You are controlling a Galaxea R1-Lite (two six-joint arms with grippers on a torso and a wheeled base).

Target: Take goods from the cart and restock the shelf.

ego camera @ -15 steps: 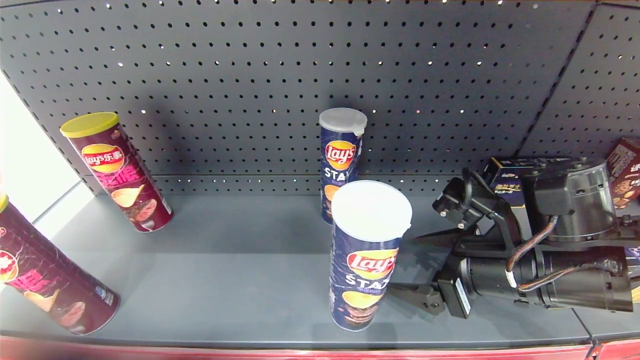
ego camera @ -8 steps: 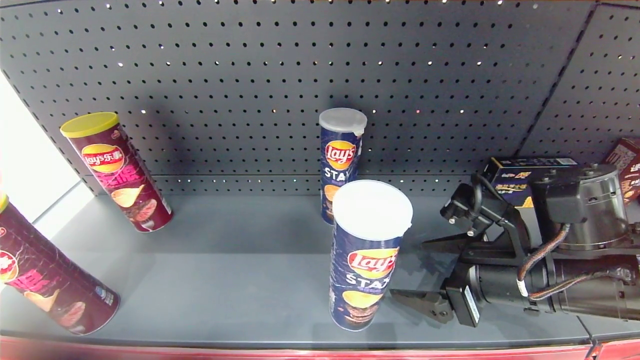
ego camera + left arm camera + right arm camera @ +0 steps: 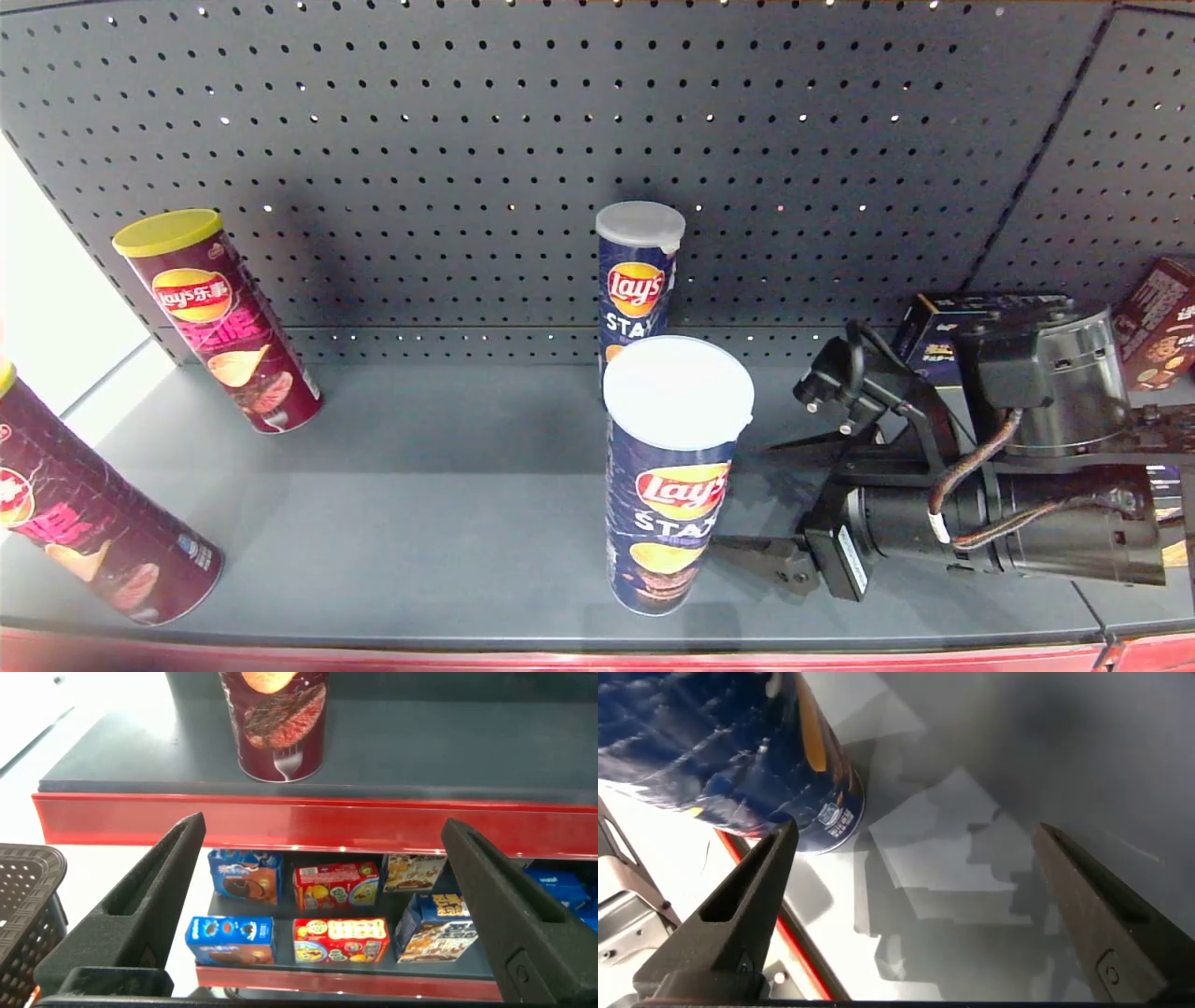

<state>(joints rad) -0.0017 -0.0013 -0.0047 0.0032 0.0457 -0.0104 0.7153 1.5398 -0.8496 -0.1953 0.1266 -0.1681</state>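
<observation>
Blue chip canister [image 3: 674, 485]: upright near the front edge of the grey shelf [image 3: 448, 523], directly before a second blue canister [image 3: 639, 271] at the back
Right gripper [image 3: 745, 495]: jaws spread wide, empty, just right of it
Left gripper [image 3: 324, 829]: wide, empty, before the shelf's red lip [image 3: 112, 821]
Handling, judged: light, stiff tube, glossy, tips easily; clamp mid-body, not the lid
</observation>
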